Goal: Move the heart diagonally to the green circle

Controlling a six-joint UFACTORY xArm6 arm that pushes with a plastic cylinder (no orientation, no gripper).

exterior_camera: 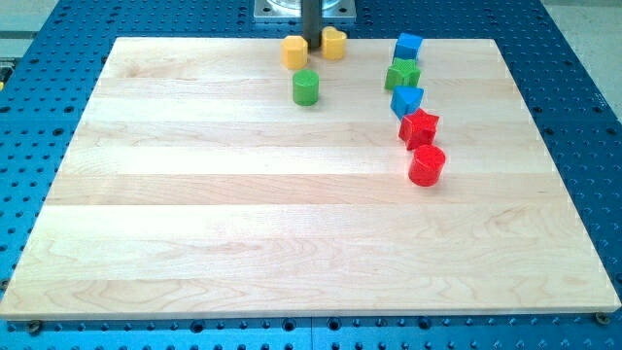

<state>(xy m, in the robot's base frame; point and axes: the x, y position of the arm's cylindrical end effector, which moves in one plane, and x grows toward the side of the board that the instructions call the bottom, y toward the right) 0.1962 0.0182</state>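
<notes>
The green circle [305,87] lies near the view's top, a little left of centre. Two yellow blocks lie just above it at the board's top edge. The right one looks like the yellow heart [333,43]; the left one is a yellow hexagon [294,51]. My dark rod comes down between them, and my tip [314,50] sits in the gap, close to both. Whether it touches either I cannot tell. The tip is a short way above and slightly right of the green circle.
A column of blocks runs down the view's upper right: blue cube [408,46], green star [401,75], blue triangle [406,99], red star [419,127], red circle [427,165]. The wooden board [292,243] lies on a blue perforated table.
</notes>
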